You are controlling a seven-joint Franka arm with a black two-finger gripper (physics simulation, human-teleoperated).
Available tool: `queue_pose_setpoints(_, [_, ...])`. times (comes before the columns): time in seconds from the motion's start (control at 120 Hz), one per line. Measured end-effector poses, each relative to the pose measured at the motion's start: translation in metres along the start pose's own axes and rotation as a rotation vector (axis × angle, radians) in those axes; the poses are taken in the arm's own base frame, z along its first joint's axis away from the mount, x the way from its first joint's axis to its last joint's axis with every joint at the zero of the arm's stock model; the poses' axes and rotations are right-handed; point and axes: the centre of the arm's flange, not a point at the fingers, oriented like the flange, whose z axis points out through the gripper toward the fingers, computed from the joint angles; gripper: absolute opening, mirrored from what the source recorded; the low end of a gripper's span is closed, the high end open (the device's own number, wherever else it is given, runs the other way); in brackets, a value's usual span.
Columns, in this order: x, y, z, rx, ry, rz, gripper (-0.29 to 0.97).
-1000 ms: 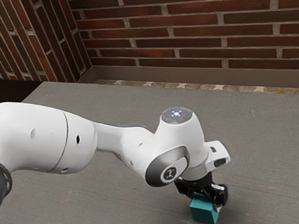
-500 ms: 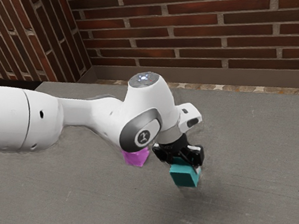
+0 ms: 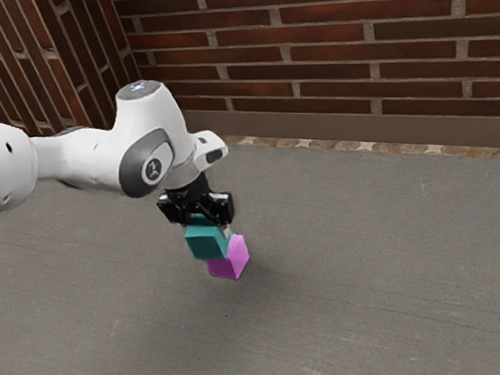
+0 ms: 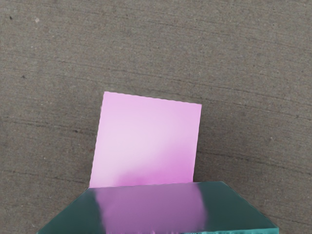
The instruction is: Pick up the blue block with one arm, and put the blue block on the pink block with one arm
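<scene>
My gripper [image 3: 200, 221] points straight down over the grey table [image 3: 388, 280], and its two black fingers clamp the blue block [image 3: 206, 242] between them, one on each of two opposite sides. The fingers stand only as far apart as the block is wide. They grip its upper part, so most of the block, which is more teal than blue, hangs below my fingertips, clear of the table.

The pink block [image 3: 230, 261] rests on the table just under my gripper. In the exterior view it sits directly beneath the blue block, offset a little toward the exterior view's right, and the held block's lower edge overlaps its top. From that angle I cannot tell whether the two blocks touch or a thin gap remains between them.

In the wrist view the blue block [image 4: 234, 210] sits right under my hand, and its glossy side face carries a pink reflection. Beyond it lies the pink block's [image 4: 146, 139] square top face, only slightly turned against the held block's edge, with bare table [image 4: 243, 58] all around it.

My white arm [image 3: 84, 161] reaches in from the exterior view's left, in front of a brick wall [image 3: 349, 29] behind the table.
</scene>
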Motion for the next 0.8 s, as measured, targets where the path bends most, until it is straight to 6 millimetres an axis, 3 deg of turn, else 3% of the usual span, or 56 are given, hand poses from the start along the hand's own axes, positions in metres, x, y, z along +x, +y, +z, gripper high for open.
queue_pose_setpoints(0.125, [0.035,-0.002,0.012,0.011,-0.044,0.044,0.38])
queue_pose_setpoints(0.267, [0.047,-0.018,0.027,0.019,-0.102,0.075,0.38])
queue_pose_setpoints(0.358, [0.060,-0.014,0.027,0.016,-0.111,0.114,0.38])
queue_pose_setpoints(0.8, [0.069,-0.009,0.035,0.008,-0.150,0.240,0.38])
